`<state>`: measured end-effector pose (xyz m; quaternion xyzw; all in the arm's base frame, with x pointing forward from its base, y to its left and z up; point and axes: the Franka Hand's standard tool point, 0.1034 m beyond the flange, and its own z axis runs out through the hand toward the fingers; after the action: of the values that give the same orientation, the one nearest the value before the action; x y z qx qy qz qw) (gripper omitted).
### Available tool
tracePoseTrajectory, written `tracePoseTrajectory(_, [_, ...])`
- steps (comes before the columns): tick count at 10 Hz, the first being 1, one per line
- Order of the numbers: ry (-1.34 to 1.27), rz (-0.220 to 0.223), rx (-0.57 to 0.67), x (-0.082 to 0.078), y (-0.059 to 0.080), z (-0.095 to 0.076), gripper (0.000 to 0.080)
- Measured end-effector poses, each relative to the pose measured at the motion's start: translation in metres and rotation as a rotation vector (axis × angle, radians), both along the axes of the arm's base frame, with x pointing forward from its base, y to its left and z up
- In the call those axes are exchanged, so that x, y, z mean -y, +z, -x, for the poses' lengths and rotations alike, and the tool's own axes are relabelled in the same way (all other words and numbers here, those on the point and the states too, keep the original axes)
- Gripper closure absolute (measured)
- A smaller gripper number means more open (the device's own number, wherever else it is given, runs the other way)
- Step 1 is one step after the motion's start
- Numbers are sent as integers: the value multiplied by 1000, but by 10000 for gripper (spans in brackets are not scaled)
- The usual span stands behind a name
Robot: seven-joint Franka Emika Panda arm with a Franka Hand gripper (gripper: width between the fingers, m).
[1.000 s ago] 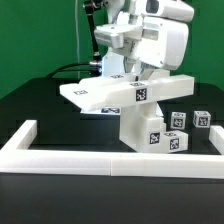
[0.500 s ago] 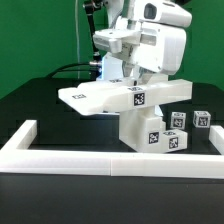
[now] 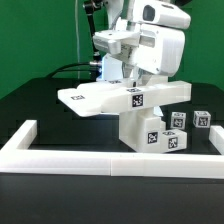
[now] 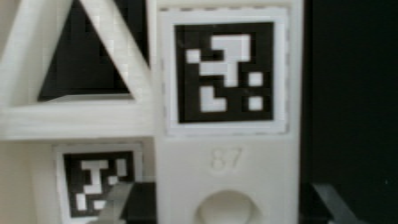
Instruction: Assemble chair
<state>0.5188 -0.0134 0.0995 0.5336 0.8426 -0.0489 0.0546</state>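
Note:
The chair's flat white slab [image 3: 105, 97] hangs above the table. Its tagged front bar [image 3: 150, 95] reaches toward the exterior view's right. It sits over a white upright tagged chair piece [image 3: 140, 128]. My gripper [image 3: 133, 80] comes down onto the slab from above, and its fingertips are hidden there. In the wrist view the gripper [image 4: 231, 203] straddles a white tagged part [image 4: 222, 70] with a round hole [image 4: 228, 207]. One dark finger [image 4: 135, 200] stands on each side of it. The jaws look closed on it.
Small tagged white pieces [image 3: 178, 120] [image 3: 202, 118] lie at the exterior view's right, beside more tagged blocks [image 3: 172, 141]. A long low white border wall [image 3: 110, 160] runs along the front and turns back at both ends. A green backdrop stands behind.
The arm and the slab have shifted slightly lower. The loose pieces have not moved.

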Motion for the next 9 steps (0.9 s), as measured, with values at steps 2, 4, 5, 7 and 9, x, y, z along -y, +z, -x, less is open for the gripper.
tracePoseTrajectory(2, [0,0,2,0,0,-1,509])
tracePoseTrajectory(4, [1,-1,6,0,0,-2,509])
tracePoseTrajectory(5, [1,-1,6,0,0,-2,509])
tracePoseTrajectory(7, [1,-1,7,0,0,-3,509])
tracePoseTrajectory(9, [-3,-1,8,0,0,-4,509])
